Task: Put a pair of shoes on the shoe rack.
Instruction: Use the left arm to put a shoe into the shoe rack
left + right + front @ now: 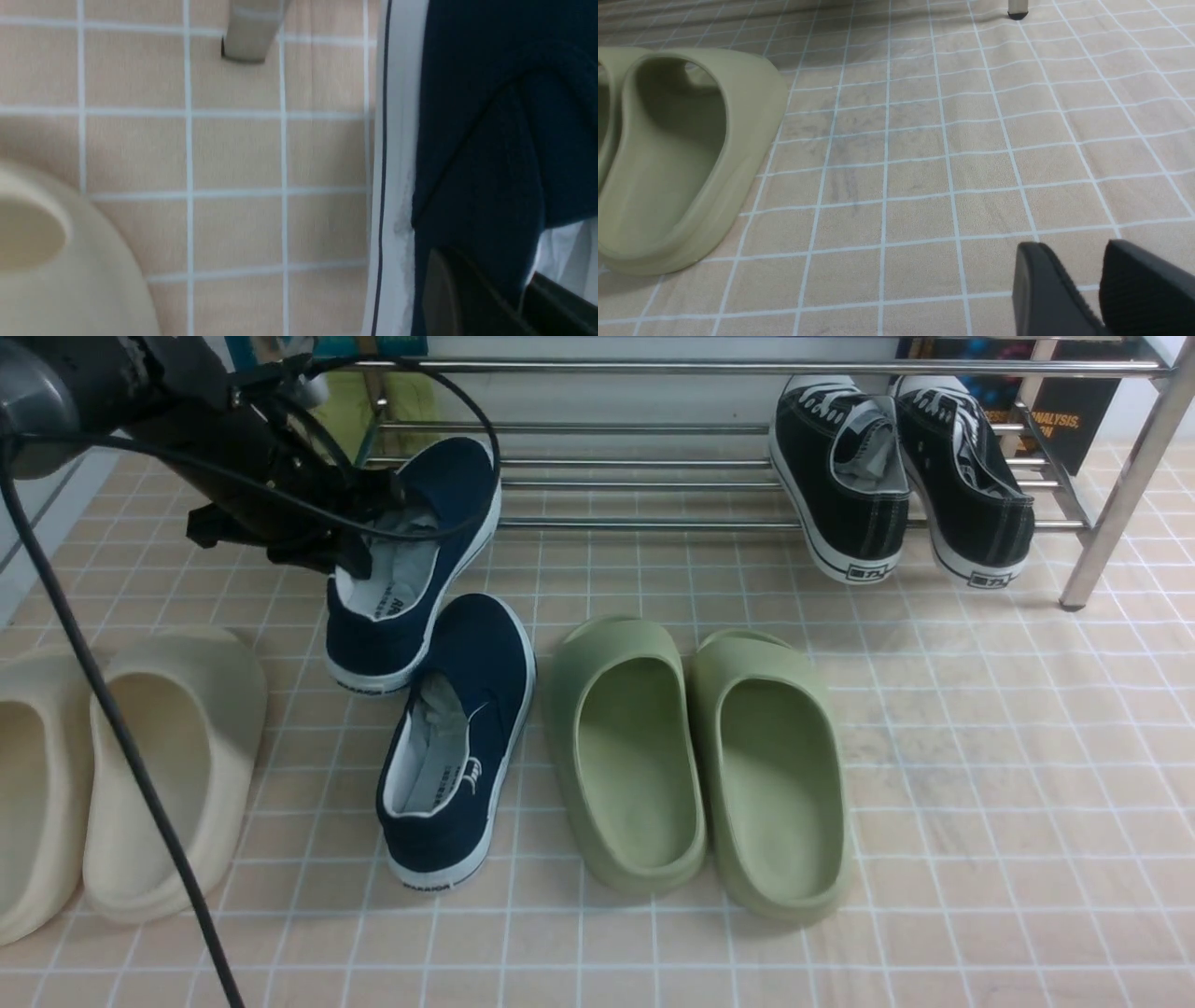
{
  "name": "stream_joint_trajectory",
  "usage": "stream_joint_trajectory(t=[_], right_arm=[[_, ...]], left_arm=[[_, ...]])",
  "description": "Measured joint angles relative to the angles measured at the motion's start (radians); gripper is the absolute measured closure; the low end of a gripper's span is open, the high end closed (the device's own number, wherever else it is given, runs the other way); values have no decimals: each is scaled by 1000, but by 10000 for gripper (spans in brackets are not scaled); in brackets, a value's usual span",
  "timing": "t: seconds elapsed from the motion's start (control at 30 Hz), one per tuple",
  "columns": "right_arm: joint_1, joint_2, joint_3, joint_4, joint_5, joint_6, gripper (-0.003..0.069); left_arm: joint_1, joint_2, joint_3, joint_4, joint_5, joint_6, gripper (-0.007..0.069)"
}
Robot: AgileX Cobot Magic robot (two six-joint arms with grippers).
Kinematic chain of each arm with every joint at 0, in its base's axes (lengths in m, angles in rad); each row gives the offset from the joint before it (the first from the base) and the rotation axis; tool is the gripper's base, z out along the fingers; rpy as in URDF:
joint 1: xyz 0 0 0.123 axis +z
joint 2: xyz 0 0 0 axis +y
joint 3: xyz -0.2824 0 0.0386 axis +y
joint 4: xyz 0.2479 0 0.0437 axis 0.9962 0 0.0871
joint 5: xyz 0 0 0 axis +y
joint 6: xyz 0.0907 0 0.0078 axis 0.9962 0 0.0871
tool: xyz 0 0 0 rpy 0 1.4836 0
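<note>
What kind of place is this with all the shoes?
Probably a home entryway, or a mock-up of one: a metal shoe rack holding black sneakers, with green slippers lined up on a tiled floor.

Left claw [362, 543] on tilted navy shoe [415, 569]; second navy shoe [457, 737] — flat on tiles [934, 756]

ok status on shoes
Left end effector shut on navy shoe, lifted near shoe rack. Right end effector open, empty. Second navy shoe on floor. Black sneakers on rack's right, not blocking.
</note>
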Motion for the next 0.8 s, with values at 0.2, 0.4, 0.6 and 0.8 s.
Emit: stream_joint_trajectory(t=[0.2, 0.4, 0.6, 0.8], right_arm=[[0, 0, 0, -2, 0, 0, 449], [0, 0, 0, -2, 0, 0, 442], [0, 0, 0, -1, 0, 0, 433], [0, 0, 0, 0, 0, 0, 429]], left_arm=[[-50, 24, -54, 52, -51, -23, 587], [-124, 41, -64, 156, -226, -93, 585], [-126, 64, -64, 273, -325, -238, 580], [-124, 92, -64, 295, -416, -260, 531]])
